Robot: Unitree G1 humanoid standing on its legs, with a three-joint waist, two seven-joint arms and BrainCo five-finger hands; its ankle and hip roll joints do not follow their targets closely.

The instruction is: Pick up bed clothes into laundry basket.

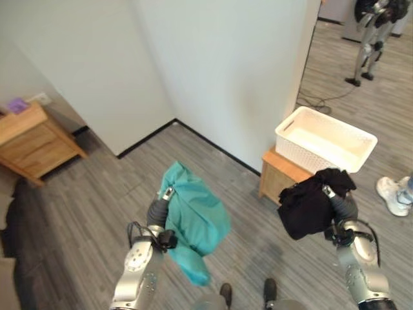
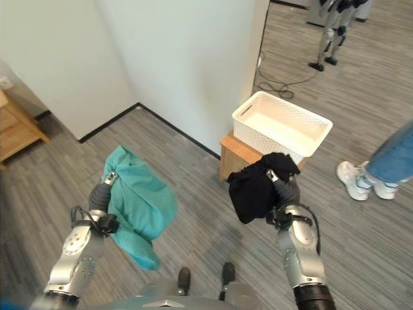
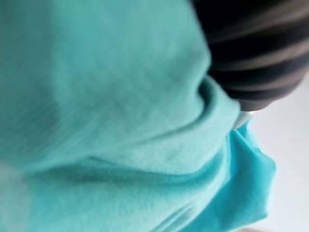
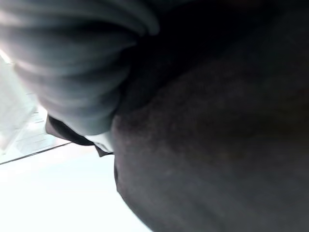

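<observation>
1. Step in hand, as I judge it: carrying. Both garments are off the floor and held up in front of the robot; neither is in the laundry basket [image 1: 326,138] yet.
2. Left hand [image 1: 166,195] — a teal cloth [image 1: 193,219] is draped over it and hangs down in a loose bundle. The fingers are buried under the cloth, so I cannot tell how far they are closed.
3. Right hand [image 2: 276,178] — a black garment [image 2: 255,187] is bunched around it, just in front of the basket. Fingers are closed on the garment.
4. The basket is white, perforated, apparently empty, sitting on a small wooden stand [image 1: 281,174] against the wall.
5. Next move likely calls for bringing the right hand over the basket rim and releasing, then swinging the left hand well across to do the same.
6. A person's shoe [image 1: 392,195] stands on the floor near the basket.
</observation>
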